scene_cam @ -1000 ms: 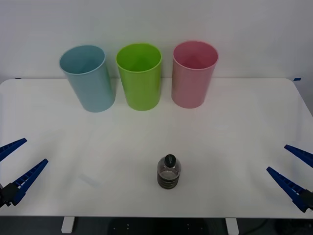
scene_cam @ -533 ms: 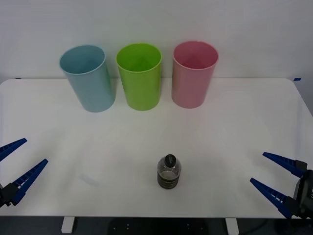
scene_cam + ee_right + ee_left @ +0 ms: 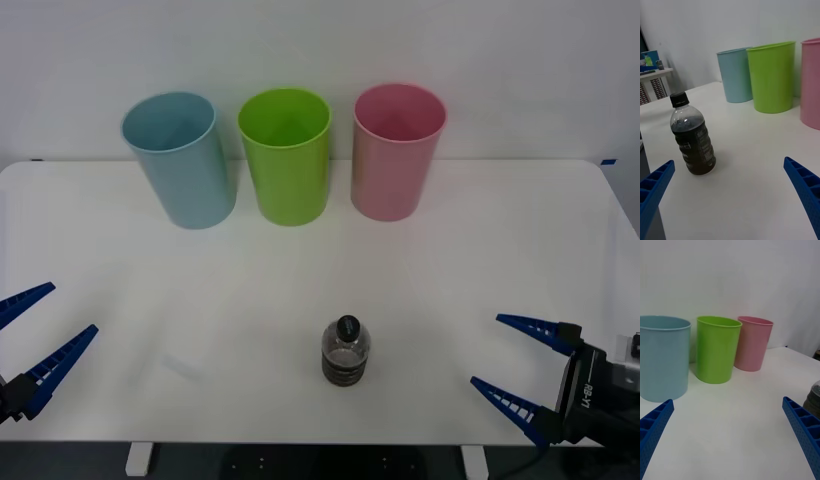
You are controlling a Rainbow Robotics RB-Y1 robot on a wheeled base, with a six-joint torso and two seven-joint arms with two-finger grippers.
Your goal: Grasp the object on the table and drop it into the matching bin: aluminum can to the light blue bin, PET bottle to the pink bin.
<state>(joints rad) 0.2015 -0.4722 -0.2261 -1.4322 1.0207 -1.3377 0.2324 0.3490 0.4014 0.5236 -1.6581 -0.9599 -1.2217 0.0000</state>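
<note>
right end effector has moved toward upright bottle.

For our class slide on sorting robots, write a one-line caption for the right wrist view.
Open right gripper faces the upright PET bottle on the white table.

We read "RB-Y1" in white letters on the black body of the right gripper; the bottle's label is too small to read.
</note>
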